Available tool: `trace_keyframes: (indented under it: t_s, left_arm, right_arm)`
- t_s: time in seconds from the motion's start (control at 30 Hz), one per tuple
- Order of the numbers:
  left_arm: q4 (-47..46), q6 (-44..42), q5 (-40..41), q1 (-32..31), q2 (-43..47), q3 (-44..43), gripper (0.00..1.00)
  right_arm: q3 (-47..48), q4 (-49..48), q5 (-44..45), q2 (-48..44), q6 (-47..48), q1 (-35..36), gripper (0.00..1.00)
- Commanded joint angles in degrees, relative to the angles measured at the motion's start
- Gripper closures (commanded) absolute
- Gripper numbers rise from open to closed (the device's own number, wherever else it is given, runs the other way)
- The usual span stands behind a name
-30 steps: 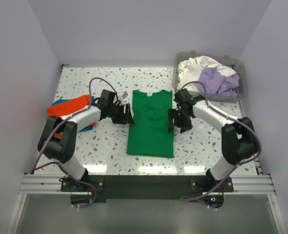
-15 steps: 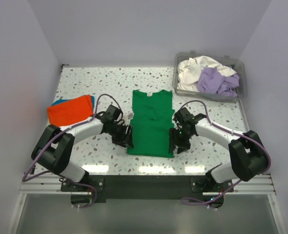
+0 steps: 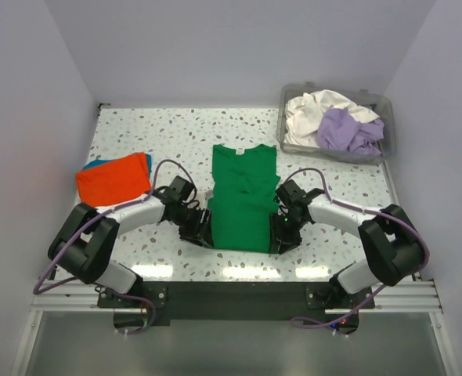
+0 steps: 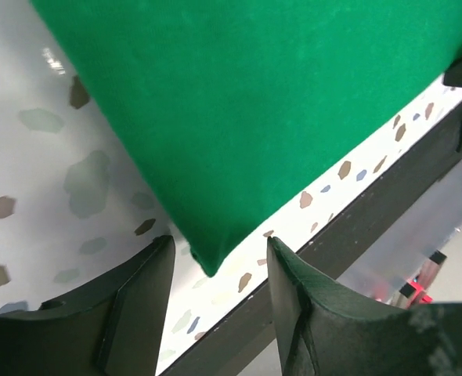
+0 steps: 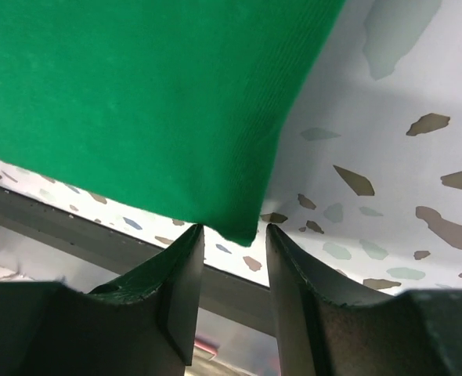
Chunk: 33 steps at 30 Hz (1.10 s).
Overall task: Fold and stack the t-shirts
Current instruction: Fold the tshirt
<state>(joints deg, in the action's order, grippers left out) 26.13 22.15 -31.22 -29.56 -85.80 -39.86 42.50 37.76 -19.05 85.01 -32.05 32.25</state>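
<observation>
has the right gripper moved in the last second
Yes. In the top view the right gripper has come toward the near edge of the table, from beside the middle of the green t-shirt down to its near right corner.

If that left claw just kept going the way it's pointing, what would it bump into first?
Probably the green t-shirt: its near corner lies right between the open fingers of the left gripper.

Bare terrazzo table point(image 3: 160, 129) across the upper left and upper centre of the top view leaves open passage. The folded orange t-shirt point(image 3: 113, 175) blocks the left edge, and the clear plastic bin point(image 3: 341, 157) blocks the upper right. Narrow bare strips flank the green t-shirt point(image 3: 243, 204); the left gripper point(image 3: 202, 229) and right gripper point(image 3: 282, 231) occupy them at its lower corners.
</observation>
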Motion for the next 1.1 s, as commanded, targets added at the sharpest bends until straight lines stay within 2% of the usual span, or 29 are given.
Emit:
trace_keyframes:
  t_s: [0.0, 0.1, 0.13, 0.2, 0.23, 0.27, 0.3, 0.33, 0.5, 0.77, 1.07]
  left_arm:
    - [-4.42, 0.7, -3.14, -0.41, -1.91, 1.62, 0.45]
    - [-5.83, 0.53, -3.05, -0.41, -3.05, 2.5, 0.51]
    - [-5.83, 0.35, -3.14, -0.41, -3.23, 2.33, 0.59]
    - [-6.09, 0.26, -2.88, -0.41, -3.5, 2.06, 0.7]
    - [-5.92, 0.17, -2.88, -0.5, -3.32, 1.72, 0.78]
    - [-5.13, 0.26, -2.88, -0.5, -3.32, 1.54, 0.81]
    - [-4.69, 0.35, -2.62, -0.5, -2.63, 1.27, 0.84]
    - [-3.47, 0.78, -2.35, -0.5, -2.18, 0.84, 0.88]
    - [0.5, 4.47, -1.47, -0.67, 2.9, 1.35, 0.98]
    - [7.17, 10.18, -3.4, -1.64, 12.57, 2.94, 1.0]
    - [20.8, 13.09, -1.65, -1.73, 19.88, -7.51, 1.0]
  right_arm:
    - [-0.49, -2.16, -0.47, 0.94, -0.12, 0.36, 0.59]
    - [-0.4, -2.34, 0.15, 1.65, 0.24, 0.27, 0.63]
    - [-0.23, -2.34, 0.33, 1.82, 0.32, 0.36, 0.65]
    - [-0.14, -2.16, 0.59, 1.56, 0.41, 0.36, 0.71]
    - [0.12, -1.47, 0.68, 1.39, 0.5, 0.36, 0.75]
    - [0.3, -1.11, 0.68, 0.77, 0.41, 0.36, 0.82]
    - [0.48, -0.5, 0.94, 0.25, 0.24, 0.36, 0.98]
    - [0.91, 0.9, 1.2, -0.11, 0.15, 0.27, 1.0]
    - [2.58, 6.43, -0.46, -3.45, -0.82, 0.36, 1.0]
    - [5.57, 17.07, -2.13, -7.93, -0.73, 0.53, 1.0]
    - [16.29, 32.02, 0.85, -14.34, -2.31, 0.88, 1.0]
